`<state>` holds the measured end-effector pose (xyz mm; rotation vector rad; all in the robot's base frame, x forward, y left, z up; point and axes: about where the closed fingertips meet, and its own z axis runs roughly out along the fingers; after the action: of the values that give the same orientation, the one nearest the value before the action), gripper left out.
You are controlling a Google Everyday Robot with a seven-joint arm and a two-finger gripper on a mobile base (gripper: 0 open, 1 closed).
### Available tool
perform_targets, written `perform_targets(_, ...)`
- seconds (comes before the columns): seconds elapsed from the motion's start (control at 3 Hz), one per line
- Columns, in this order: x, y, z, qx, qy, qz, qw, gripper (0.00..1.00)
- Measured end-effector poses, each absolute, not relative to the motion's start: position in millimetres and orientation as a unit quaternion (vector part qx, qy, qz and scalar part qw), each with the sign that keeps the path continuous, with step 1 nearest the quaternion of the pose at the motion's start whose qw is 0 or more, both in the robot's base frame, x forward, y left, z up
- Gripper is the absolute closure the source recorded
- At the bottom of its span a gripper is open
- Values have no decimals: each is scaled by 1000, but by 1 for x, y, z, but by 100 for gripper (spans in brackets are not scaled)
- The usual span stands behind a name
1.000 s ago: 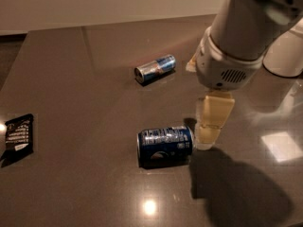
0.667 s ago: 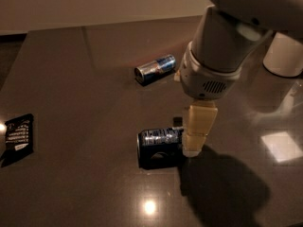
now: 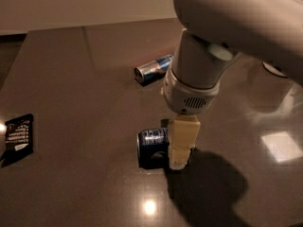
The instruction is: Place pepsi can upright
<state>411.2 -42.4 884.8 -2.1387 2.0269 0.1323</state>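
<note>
- Packet [image 3: 18, 135]: black, lying flat on the dark table [image 3: 85, 188], far to the left of the gripper [image 3: 180, 159] and well apart from it.
- Pepsi can [image 3: 152, 143]: on its side on the table, right at the gripper's left. Its right end is hidden behind the gripper.
- Slim can [image 3: 154, 69]: blue and silver, also on its side, behind the gripper and a little to its left, apart from the pepsi can.
- Gripper: cream-coloured, pointing straight down from the pale wrist [image 3: 191, 91], its tip still well above the table over the pepsi can's right end. It is wide open, though I cannot tell whether it is clamped on the can.
- Pale round object [image 3: 270, 86]: to the right of and behind the gripper, well apart, too dim to name.
</note>
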Motion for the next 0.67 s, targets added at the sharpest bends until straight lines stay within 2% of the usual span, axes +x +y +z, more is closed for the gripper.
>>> perform_targets(0.67, 392, -20, 863, -736, 670, 54, 79, 0)
